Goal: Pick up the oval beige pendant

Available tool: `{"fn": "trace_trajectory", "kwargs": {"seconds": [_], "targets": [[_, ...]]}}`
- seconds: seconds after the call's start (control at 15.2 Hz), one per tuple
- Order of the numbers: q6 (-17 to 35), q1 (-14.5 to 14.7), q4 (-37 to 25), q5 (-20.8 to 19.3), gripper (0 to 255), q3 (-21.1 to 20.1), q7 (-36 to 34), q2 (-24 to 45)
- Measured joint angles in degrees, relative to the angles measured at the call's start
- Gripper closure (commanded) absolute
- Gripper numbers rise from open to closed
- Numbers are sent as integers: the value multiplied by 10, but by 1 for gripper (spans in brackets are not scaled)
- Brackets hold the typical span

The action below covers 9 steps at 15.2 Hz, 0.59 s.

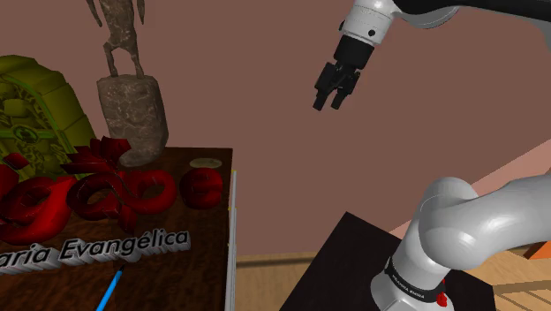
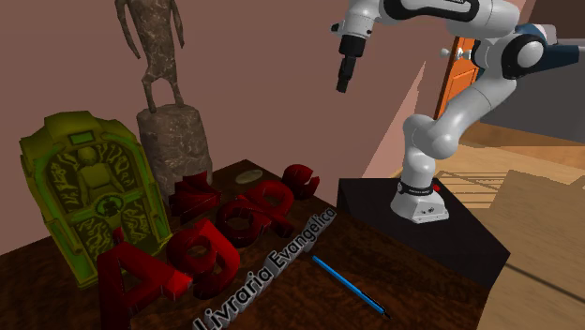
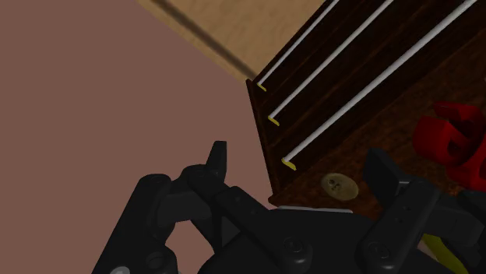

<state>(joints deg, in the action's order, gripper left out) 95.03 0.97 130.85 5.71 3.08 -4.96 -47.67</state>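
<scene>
- A plain reddish-brown wall (image 1: 265, 106) rises behind the dark wooden cabinet (image 1: 210, 228).
- Pale bars (image 3: 331, 61) run along the cabinet's side, below its top edge.
- Light wooden floor (image 1: 265, 287) spreads beneath.
- An orange door (image 2: 459, 73) stands at the second exterior view's right.

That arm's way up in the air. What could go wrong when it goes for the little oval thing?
The pendant lies flat near a corner of the table, so the open gripper could nudge it off the edge. It looks thin, so the fingers may slip over it. The red shape close beside it could get bumped.
</scene>
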Motion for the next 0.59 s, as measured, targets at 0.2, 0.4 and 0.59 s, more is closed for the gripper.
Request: {"fn": "trace_trajectory", "kwargs": {"seconds": [0.2, 0.4, 0.59], "targets": [[17, 5, -4, 0, 0, -2, 6, 25], [47, 16, -16, 2, 0, -11, 16, 76], [74, 26, -43, 1, 0, -14, 33, 142]]}}
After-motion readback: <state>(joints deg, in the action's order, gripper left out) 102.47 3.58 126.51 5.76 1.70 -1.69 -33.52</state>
